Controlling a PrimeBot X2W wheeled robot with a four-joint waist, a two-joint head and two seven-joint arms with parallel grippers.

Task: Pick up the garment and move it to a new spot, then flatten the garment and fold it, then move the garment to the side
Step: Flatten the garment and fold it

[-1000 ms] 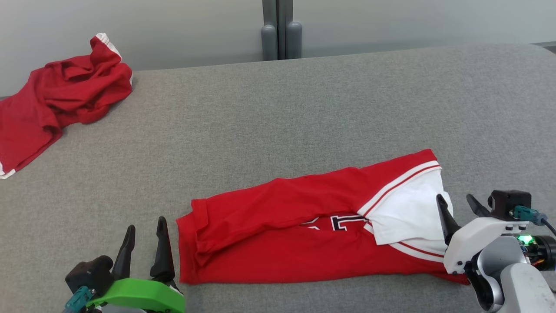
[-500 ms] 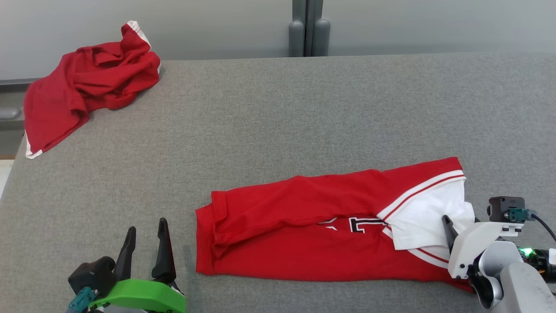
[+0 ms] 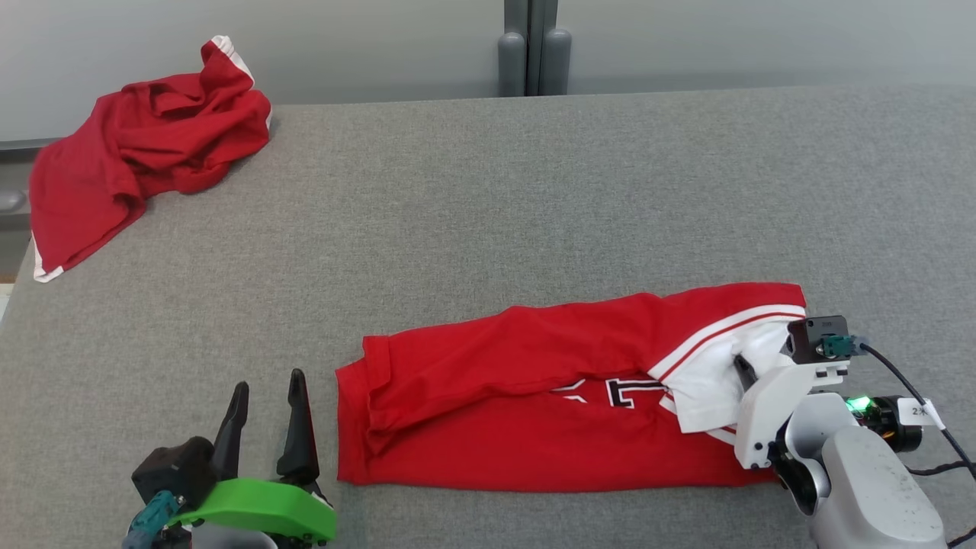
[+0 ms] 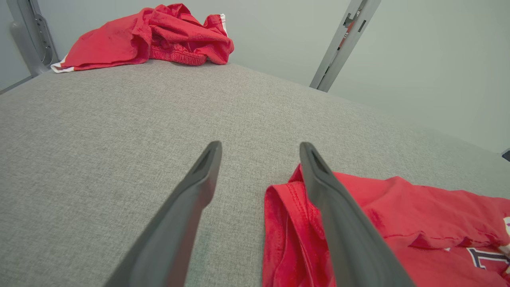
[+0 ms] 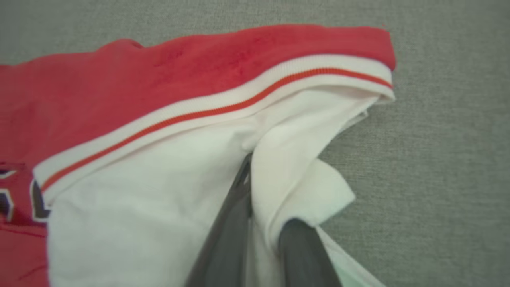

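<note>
Red garment (image 3: 534, 404) lies folded into a long band on the grey worktop (image 3: 488, 213), toward the near edge, right of centre. Right tool (image 5: 265, 207) is narrow, pinching a raised fold of the white panel (image 5: 139, 191) at the garment's right end, with cloth caught between its fingers. Left tool (image 3: 269, 380) is wide, holding nothing, just beside the hemmed left end (image 4: 279, 223) but apart from it. Second red garment (image 3: 145, 145) sits crumpled at the far left corner, well apart.

Judgement: thin knit, light, limp, not fragile. The layers will likely slide and the folds spill if it is lifted by one end. The best hold looks like both ends together, biting through all layers at the striped trim (image 5: 223, 107) and at the hem.
</note>
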